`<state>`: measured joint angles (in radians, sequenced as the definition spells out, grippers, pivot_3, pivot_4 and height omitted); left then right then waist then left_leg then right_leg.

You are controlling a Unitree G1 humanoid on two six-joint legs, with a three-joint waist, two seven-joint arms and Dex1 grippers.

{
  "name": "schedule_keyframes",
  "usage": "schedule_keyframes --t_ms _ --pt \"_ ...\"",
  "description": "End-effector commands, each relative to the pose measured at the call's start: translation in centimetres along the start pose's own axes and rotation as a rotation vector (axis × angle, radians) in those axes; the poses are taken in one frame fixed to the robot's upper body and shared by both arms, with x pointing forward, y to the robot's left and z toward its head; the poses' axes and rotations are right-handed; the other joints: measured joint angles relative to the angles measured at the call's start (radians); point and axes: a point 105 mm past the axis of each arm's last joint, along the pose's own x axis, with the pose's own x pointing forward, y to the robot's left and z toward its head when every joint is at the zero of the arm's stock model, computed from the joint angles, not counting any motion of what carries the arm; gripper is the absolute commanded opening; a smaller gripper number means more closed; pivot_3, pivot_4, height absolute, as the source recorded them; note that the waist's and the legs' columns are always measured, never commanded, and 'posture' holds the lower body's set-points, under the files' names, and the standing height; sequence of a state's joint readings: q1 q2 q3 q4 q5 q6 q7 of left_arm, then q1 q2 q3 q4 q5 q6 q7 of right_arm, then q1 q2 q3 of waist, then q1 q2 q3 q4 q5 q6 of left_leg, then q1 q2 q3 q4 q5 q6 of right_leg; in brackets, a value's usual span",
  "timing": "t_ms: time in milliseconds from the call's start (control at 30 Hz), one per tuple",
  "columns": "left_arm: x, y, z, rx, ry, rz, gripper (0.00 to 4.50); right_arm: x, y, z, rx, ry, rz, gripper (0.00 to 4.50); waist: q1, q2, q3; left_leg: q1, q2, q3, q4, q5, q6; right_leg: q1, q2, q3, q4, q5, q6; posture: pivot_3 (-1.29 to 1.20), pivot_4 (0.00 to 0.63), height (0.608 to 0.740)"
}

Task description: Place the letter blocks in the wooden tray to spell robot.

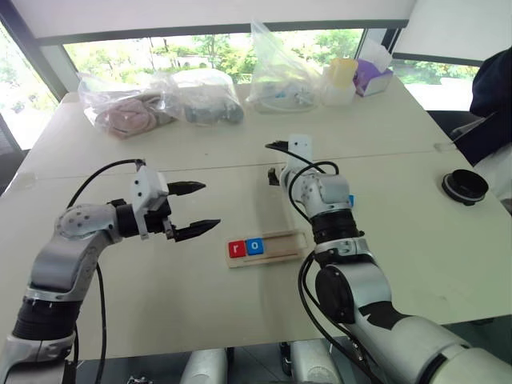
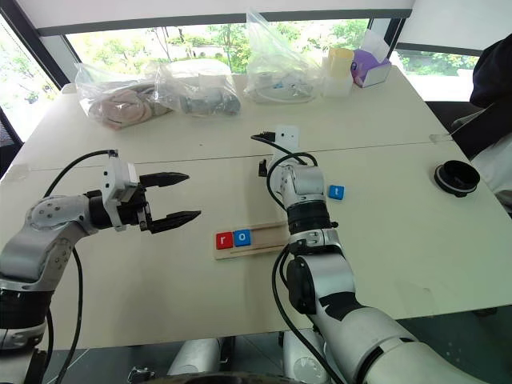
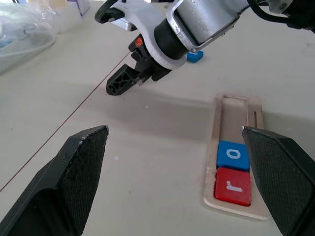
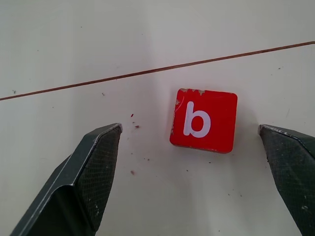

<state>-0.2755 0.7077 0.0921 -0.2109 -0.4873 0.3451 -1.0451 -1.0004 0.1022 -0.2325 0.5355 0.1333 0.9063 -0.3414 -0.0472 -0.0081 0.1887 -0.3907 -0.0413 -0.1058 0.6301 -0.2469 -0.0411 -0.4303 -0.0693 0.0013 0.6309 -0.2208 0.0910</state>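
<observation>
Wooden tray point(image 2: 250, 237) lies on table point(image 2: 416, 232) centre; red r block point(image 2: 223, 239) and blue o block point(image 2: 242, 237) seated at its left end, touching. Red b block point(image 4: 204, 120) flat on table, between R gripper point(image 4: 192, 142) fingers, untouched; jaws wide apart, holding nothing. Blue t block point(image 2: 337, 192) just right of R arm. L gripper point(image 2: 178, 198) above table left of tray, jaws wide, nothing held.
</observation>
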Motion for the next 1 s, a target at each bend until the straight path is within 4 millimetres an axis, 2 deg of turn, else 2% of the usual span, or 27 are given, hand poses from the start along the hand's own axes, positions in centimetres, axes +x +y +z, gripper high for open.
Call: schedule_keyframes --t_ms 33,133,233,367,400,500,600,667,767,833,900,1000 --pt "0.1 0.1 0.4 0.017 -0.011 0.007 4.46 -0.3 0.3 1.3 0.017 -0.045 0.014 4.50 0.000 0.000 0.000 0.000 0.000 0.000 0.000 0.000 0.000 0.000 0.000 0.000 0.000 0.000 0.000 0.00 0.150 0.740" --pt "0.2 0.2 0.3 0.016 -0.010 0.018 4.46 0.0 0.4 1.1 0.025 -0.035 0.017 4.50 0.000 0.000 0.000 0.000 0.001 0.000 0.000 0.000 0.000 0.000 0.002 0.001 0.000 0.000 -0.001 0.00 0.150 0.740" --pt "0.3 0.1 0.2 0.006 -0.015 0.019 4.50 0.2 0.4 0.9 0.034 -0.027 0.016 3.67 0.000 0.000 0.000 0.000 0.002 0.000 0.000 0.000 0.000 0.000 0.003 0.001 -0.001 0.001 -0.002 0.00 0.150 0.740" --pt "0.3 0.1 0.2 0.003 -0.016 0.025 4.50 0.4 0.5 0.9 0.038 -0.028 0.013 1.58 -0.002 0.000 0.000 0.001 0.003 0.000 0.000 0.000 0.000 0.000 0.006 0.001 -0.001 0.002 -0.004 0.00 0.150 0.740" --pt "0.3 0.0 0.2 0.002 -0.015 0.025 4.50 0.5 0.5 1.0 0.036 -0.032 0.012 1.18 -0.003 0.000 0.000 0.001 0.004 0.000 0.000 0.000 0.000 0.000 0.006 0.001 -0.001 0.002 -0.005 0.00 0.150 0.740" --pt "0.4 0.0 0.1 0.000 -0.017 0.022 4.50 0.4 0.8 1.4 0.019 -0.050 0.017 1.13 -0.007 0.000 0.000 0.001 0.004 0.000 0.000 0.000 0.000 0.000 0.007 0.001 0.000 0.002 -0.006 0.00 0.150 0.740" --pt "0.5 -0.1 0.1 -0.001 -0.018 0.017 4.50 -0.2 0.2 2.4 -0.044 -0.099 0.017 1.13 -0.010 0.000 0.000 0.001 0.004 0.000 0.000 0.000 0.000 0.000 0.007 0.001 0.000 0.002 -0.006 0.00 0.150 0.740" --pt "0.7 -0.1 0.1 -0.003 -0.022 0.010 4.50 -1.4 -0.5 3.4 -0.084 -0.137 0.050 1.13 -0.007 0.000 0.000 0.001 0.004 0.000 0.000 0.000 0.000 0.000 0.007 0.001 -0.001 0.002 -0.006 0.00 0.150 0.740" --pt "1.0 -0.2 0.0 -0.007 -0.023 -0.004 4.50 -4.3 -2.3 4.2 -0.108 -0.151 0.107 1.13 0.004 0.001 0.000 -0.001 0.004 -0.001 0.000 0.000 0.000 -0.001 0.006 0.001 -0.001 0.002 -0.005 0.00 0.150 0.740" --pt "1.1 -0.4 -0.1 -0.013 -0.025 -0.016 4.50 -6.8 -3.3 3.8 -0.166 -0.139 0.174 1.13 0.007 0.001 0.000 -0.001 0.004 -0.001 0.000 0.000 0.000 -0.001 0.005 0.001 -0.002 0.002 -0.005 0.00 0.150 0.740" --pt "1.3 -0.5 -0.3 -0.014 -0.027 -0.033 4.50 -8.9 -5.3 2.3 -0.195 -0.081 0.184 1.13 0.009 0.000 0.000 -0.001 0.004 -0.001 0.000 0.000 0.000 0.000 0.005 0.000 -0.002 0.002 -0.005 0.00 0.150 0.740" --pt "1.5 -0.9 -0.3 -0.011 -0.031 -0.077 4.50 -11.0 -9.0 0.1 -0.229 -0.077 0.172 1.13 0.009 0.000 0.000 -0.001 0.004 -0.002 0.000 0.000 0.000 0.000 0.006 0.000 -0.002 0.002 -0.006 0.00 0.150 0.740"
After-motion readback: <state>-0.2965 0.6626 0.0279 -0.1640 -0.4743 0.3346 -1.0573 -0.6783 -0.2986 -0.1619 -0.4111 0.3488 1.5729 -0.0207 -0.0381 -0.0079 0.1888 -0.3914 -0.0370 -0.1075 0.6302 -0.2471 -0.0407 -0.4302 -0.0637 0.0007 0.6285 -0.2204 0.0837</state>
